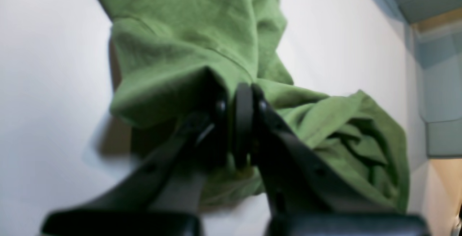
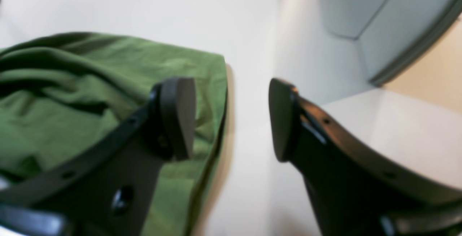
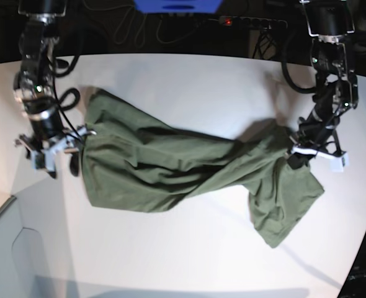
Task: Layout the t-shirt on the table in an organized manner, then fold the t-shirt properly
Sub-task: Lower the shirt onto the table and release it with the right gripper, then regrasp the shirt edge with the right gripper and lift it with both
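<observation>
The olive-green t-shirt (image 3: pixel 158 161) lies crumpled and twisted across the white table (image 3: pixel 189 81), running from left to right in the base view. My left gripper (image 3: pixel 294 155) is shut on a bunched fold at the shirt's right end; the left wrist view shows its fingertips (image 1: pixel 240 99) pinching the cloth (image 1: pixel 187 30) and lifting it a little off the table. My right gripper (image 3: pixel 62 162) is open at the shirt's left edge. In the right wrist view (image 2: pixel 231 120) one finger (image 2: pixel 177 117) hangs over the cloth edge (image 2: pixel 72 102), the other over bare table.
Cables and a power strip (image 3: pixel 251 22) lie beyond the table's far edge. The table's curved edge (image 3: pixel 3 211) runs close to my right gripper at lower left, with grey floor below it. The table's right edge is near my left arm.
</observation>
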